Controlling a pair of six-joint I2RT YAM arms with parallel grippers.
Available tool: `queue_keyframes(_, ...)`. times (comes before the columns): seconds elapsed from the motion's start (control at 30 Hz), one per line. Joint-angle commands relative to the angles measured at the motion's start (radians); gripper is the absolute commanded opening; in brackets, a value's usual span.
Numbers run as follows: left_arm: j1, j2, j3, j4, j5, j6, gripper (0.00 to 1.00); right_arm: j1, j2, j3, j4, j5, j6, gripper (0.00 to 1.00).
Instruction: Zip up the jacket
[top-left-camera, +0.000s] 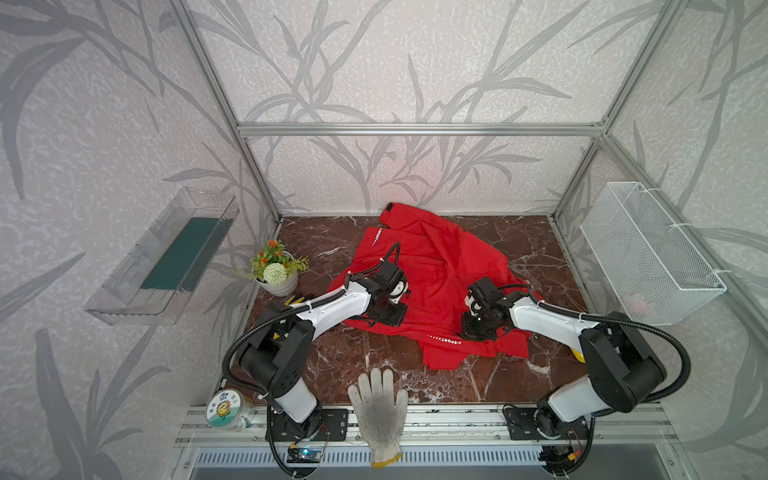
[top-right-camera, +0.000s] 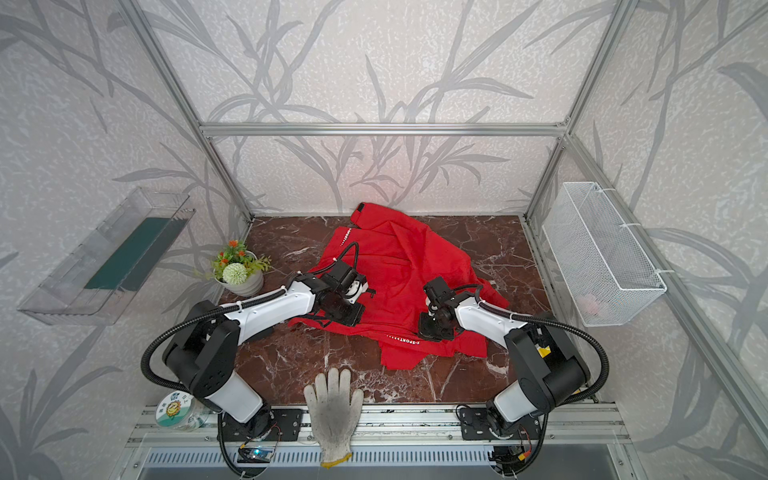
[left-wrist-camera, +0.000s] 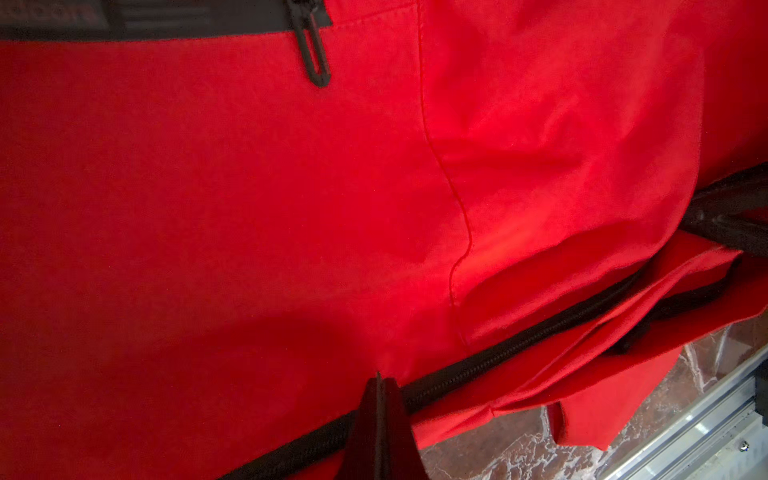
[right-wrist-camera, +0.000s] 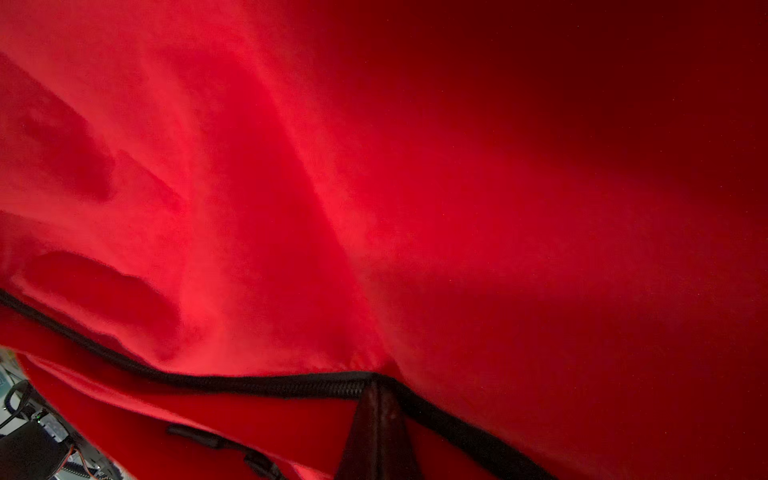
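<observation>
Plainly, the jacket (top-left-camera: 440, 266) is lying crumpled on the table (top-left-camera: 332, 365), looking light, soft and slippery (flimsy stuff). The left tool (left-wrist-camera: 379, 382) and right tool (right-wrist-camera: 375, 384) are each pinching its firmer zipper edge (left-wrist-camera: 519, 345).

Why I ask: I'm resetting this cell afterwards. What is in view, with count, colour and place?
jacket: one, red with black zipper, crumpled mid-table
work glove: one, white-grey, table's near edge, hanging over it
potted plant: one, white pot, orange and white blooms, table's left edge
yellow-black thing: one, beside the potted plant, partly hidden
jar: one, clear, sunflower label, near-left corner, off the marble
clear tray: one, green pad inside, left wall
wire basket: one, white, right wall
table: one, dark red marble
left gripper: one, black, shut on the jacket's zipper edge
right gripper: one, black, shut on the jacket's zipper edge
</observation>
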Motion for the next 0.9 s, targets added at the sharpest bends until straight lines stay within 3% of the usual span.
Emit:
queue_keyframes(0.0,-0.010,-0.041,-0.010,0.002,0.002,-0.039,0.03,0.010,0.030,-0.032,-0.006,0.017,0.013,0.00)
queue_keyframes(0.37,-0.030,-0.132,-0.166,0.058,0.005,-0.107,0.02,0.012,0.041,-0.070,0.047,0.027,0.018,0.00)
queue_keyframes(0.6,-0.031,-0.083,-0.190,0.065,0.012,-0.077,0.00,0.010,0.049,-0.086,0.079,0.031,0.076,0.00)
queue_keyframes(0.87,-0.071,-0.100,-0.235,0.084,-0.034,-0.065,0.00,0.012,-0.159,-0.089,0.002,0.023,0.092,0.00)
